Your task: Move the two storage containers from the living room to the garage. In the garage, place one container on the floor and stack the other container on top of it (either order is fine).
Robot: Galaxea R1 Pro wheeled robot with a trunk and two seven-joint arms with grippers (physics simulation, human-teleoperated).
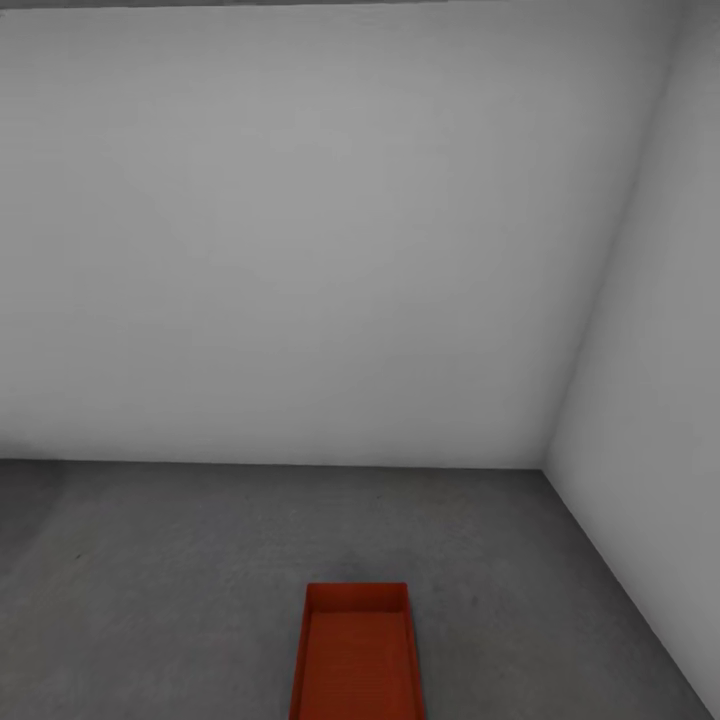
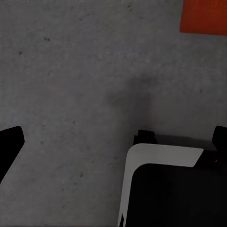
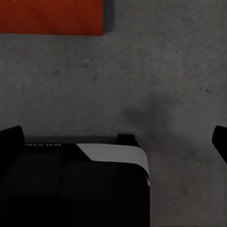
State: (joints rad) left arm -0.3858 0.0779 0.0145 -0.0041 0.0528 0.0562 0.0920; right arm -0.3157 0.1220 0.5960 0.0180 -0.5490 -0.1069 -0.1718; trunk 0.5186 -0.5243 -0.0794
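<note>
One orange-red storage container (image 1: 355, 655) sits on the dark grey concrete floor (image 1: 180, 570) of the garage, close in front of me, open side up and with nothing in it. A corner of the container (image 2: 204, 16) appears in the left wrist view and a stretch of its wall (image 3: 52, 16) in the right wrist view. I cannot make out a second container. My left gripper (image 2: 113, 139) hangs open above bare floor, its black fingers (image 2: 9, 142) far apart. My right gripper (image 3: 116, 139) is open too, fingers (image 3: 12, 137) spread wide, holding nothing.
Plain white walls meet in a corner (image 1: 548, 465) ahead on the right. My own black-and-white base (image 2: 165, 189) shows below both grippers (image 3: 71, 184). Concrete floor stretches left of the container.
</note>
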